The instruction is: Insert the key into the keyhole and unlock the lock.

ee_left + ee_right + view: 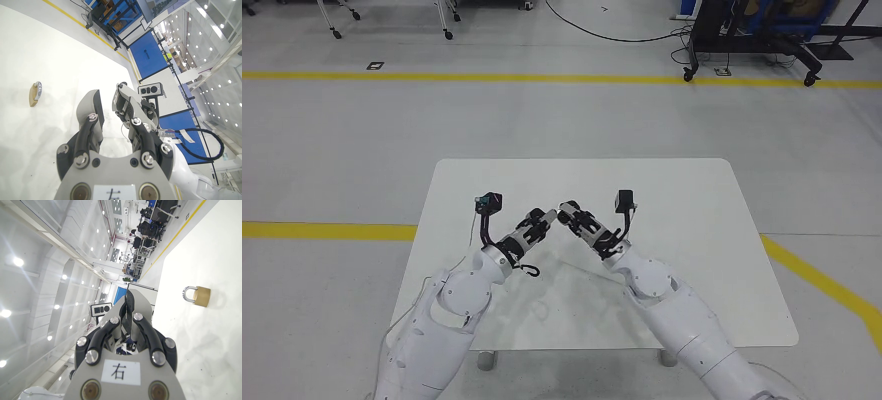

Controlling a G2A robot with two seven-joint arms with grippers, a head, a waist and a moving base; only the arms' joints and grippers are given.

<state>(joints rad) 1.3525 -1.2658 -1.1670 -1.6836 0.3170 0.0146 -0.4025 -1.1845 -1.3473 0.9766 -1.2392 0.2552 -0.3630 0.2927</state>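
A brass padlock (34,94) with a silver shackle stands upright on the white table (692,200); in the right wrist view the padlock (201,295) is off to the side of my fingers. My two grippers meet tip to tip above the table's middle. The left gripper (540,216) is open, a gap between its pads (107,98). Facing it, the right gripper (568,210) has its fingers pressed together (128,294). A thin shiny piece (115,97) at its tip looks like the key. Both grippers are raised and away from the padlock.
The table's rounded far edge (121,66) runs behind the grippers. Yellow floor lines (542,76) and wheeled racks (752,40) lie beyond the table. The right wrist camera (150,90) sits just behind the right fingers.
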